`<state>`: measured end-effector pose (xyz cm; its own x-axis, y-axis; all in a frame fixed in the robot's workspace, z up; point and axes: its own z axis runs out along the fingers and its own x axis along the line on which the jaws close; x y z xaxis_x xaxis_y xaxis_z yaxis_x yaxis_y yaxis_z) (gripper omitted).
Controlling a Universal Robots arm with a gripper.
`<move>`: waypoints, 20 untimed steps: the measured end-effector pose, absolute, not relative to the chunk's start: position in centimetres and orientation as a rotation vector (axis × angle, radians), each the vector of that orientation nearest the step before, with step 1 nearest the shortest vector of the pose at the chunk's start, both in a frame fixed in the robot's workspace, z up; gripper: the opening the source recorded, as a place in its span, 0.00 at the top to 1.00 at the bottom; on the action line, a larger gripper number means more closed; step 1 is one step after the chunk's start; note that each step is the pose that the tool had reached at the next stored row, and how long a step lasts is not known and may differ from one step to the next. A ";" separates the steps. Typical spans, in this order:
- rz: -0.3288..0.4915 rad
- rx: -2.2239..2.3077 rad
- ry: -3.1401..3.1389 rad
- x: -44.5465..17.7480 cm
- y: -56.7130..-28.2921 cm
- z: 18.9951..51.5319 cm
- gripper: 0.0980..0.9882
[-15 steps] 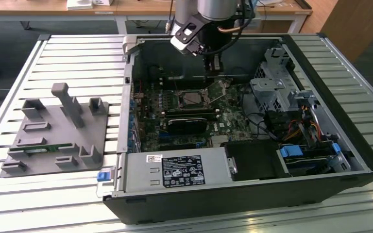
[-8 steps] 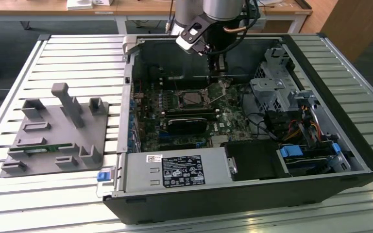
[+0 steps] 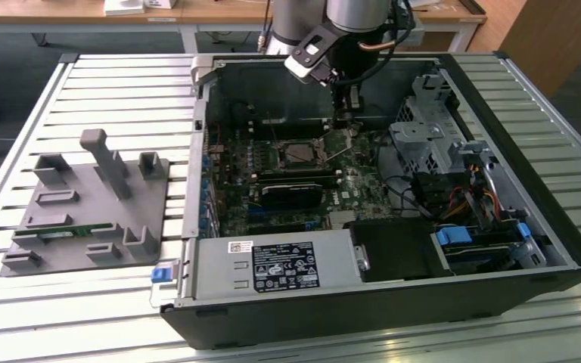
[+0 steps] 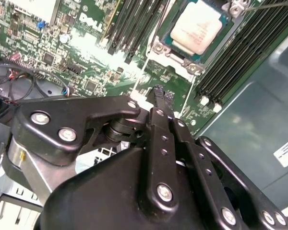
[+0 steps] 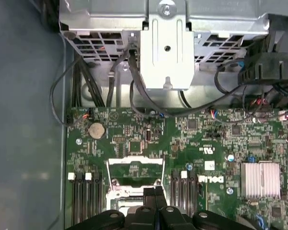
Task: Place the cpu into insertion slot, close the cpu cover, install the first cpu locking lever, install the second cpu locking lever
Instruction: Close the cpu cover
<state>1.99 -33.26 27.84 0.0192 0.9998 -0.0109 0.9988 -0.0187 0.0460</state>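
Slatted table, open case (image 3: 371, 318): gripper (image 4: 159, 93) is hovering near the motherboard (image 4: 149, 72) edge, jaws together, probably for lever-pushing; the cpu (image 4: 197, 26) is sitting in the insertion slot (image 4: 167, 32).

Table (image 3: 88, 83): pale metal slats, spanning near to far.
Desk (image 3: 220, 11): light wood top, white legs, far side.
Floor (image 3: 8, 45): dark grey, far.
Panel (image 3: 548, 38): brown wood, far, the exterior view's right.
Light: bright glare on near slats.

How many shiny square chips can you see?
1. The cpu lies in the insertion slot on the green board, near the gripper. More could be hidden under other parts.
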 end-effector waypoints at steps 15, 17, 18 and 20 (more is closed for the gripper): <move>0.036 2.196 2.191 4.0 -33.2 26.7 0.99; 0.036 2.196 2.192 4.2 -33.2 26.6 0.99; 0.035 2.196 2.192 4.3 -33.2 26.6 0.99; 0.035 2.196 2.192 4.6 -33.2 26.6 0.99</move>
<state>4.61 -33.19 26.58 0.0023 0.9999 -0.0111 0.9991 -0.0018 0.0434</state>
